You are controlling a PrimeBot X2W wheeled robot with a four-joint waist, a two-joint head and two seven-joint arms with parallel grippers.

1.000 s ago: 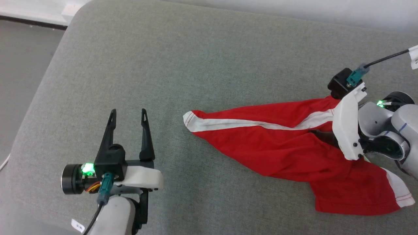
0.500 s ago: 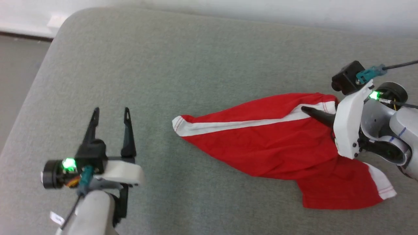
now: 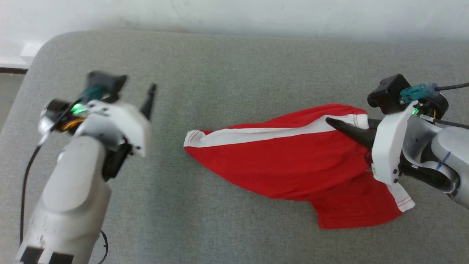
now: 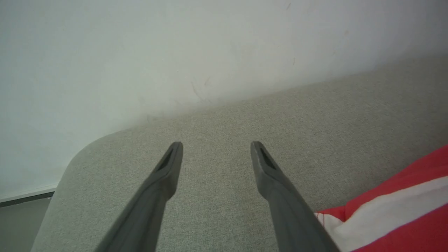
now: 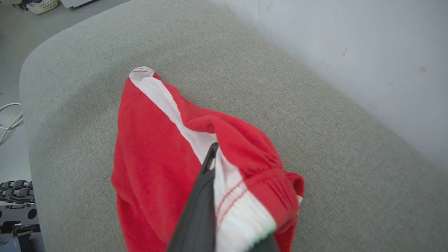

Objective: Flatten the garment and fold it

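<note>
1. Your table (image 3: 234, 73): grey woven cover with a rounded corner on your left. It stands against a pale wall (image 3: 234, 14).

2. The garment (image 3: 285, 161): red shorts on the table's right half, bunched rather than flat. One leg stretches out toward your left. The other is folded toward the near edge, below your right forearm.

3. Your right gripper (image 3: 328, 121): closed tight on the garment's right end. In the right wrist view its dark fingers pinch the cloth beside the white trim, and red fabric drapes over one side of them.

4. Your left gripper (image 4: 217, 145): fingers spread wide and holding nothing. It sits over the table to the left of the garment and does not touch it. It is blurred in the head view.

5. White stripe (image 3: 263, 132): runs along the garment's far side, from the left tip up to your right gripper.

6. White hem (image 3: 191, 137): the left tip, lying on the table. A second white hem (image 3: 403, 200) shows near your right wrist.
</note>
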